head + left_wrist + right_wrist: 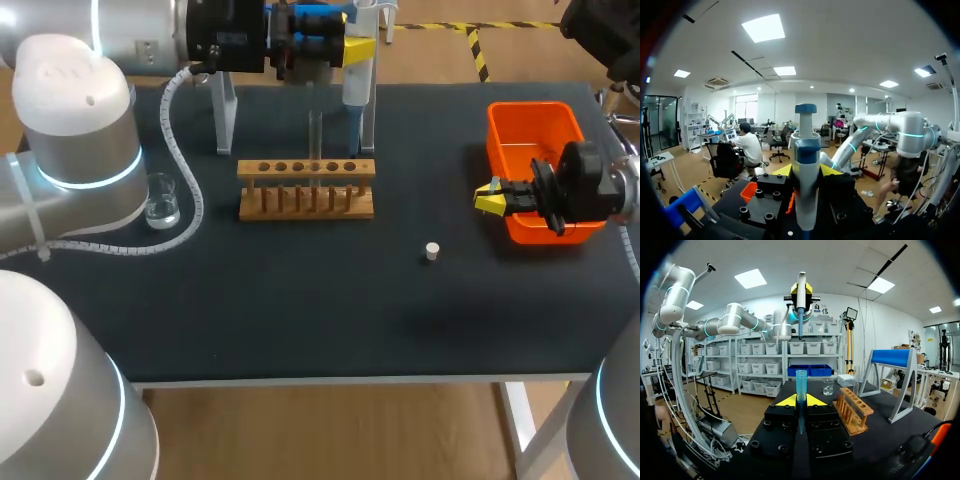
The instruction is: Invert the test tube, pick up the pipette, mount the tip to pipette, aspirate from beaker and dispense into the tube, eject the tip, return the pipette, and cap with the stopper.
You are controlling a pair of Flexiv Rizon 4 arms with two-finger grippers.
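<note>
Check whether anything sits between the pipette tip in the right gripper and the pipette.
Nothing visible does. The pipette in the left gripper hangs above and ahead of the pipette tip in the right gripper, open air between; the test tube rack and beaker stand lower, aside.

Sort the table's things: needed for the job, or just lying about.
Job: blue-and-white pipette, blue pipette tip, clear test tube, small glass beaker, white stopper.
Not named in it: wooden rack holding the tube, orange plastic bin.
</note>
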